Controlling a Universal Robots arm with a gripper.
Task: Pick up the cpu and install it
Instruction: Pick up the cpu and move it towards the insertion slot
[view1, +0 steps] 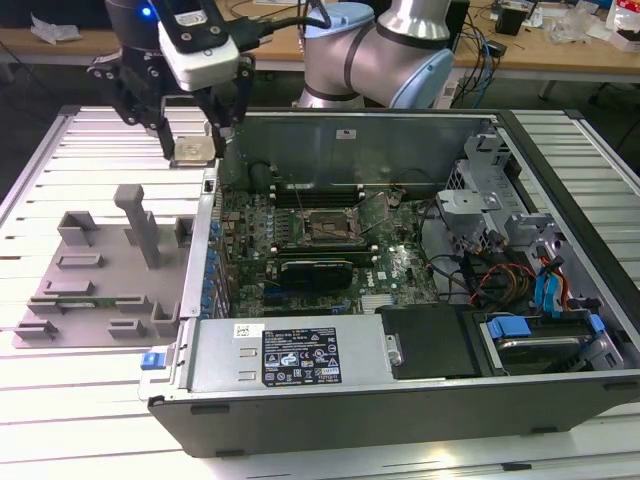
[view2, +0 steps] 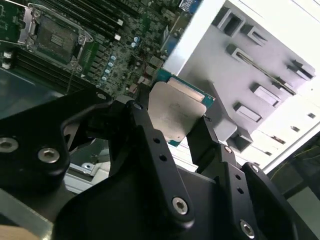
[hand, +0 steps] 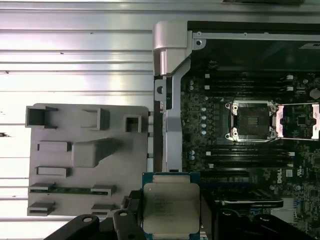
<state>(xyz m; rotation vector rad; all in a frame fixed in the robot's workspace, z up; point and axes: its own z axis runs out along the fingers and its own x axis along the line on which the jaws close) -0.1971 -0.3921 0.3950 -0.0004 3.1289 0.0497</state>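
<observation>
Above the surface (view1: 90, 150), toward its far edge on the exterior view's left: the hand (view1: 193, 142) hangs just outside the open computer case (view1: 400, 400), over the gap between the case wall (view1: 205, 260) and the grey parts tray (view1: 100, 290). Its fingers (view2: 144, 125) pinch the cpu (hand: 171, 207) by two opposite edges. The metal lid shows in both wrist views and the chip looks level.

The socket (hand: 248, 120) on the motherboard (hand: 210, 150) sits well apart from the chip. Its cover plate (hand: 295, 121) is apparently swung open and the seat is bare.

Step in hand, as I judge it: carrying the chip across to the socket. You want a grip on the rim only, the chip flat, and enough height to clear the case wall. Check corner alignment against the socket in the first wrist view. Any tilt or sideways scrub risks the contacts.
</observation>
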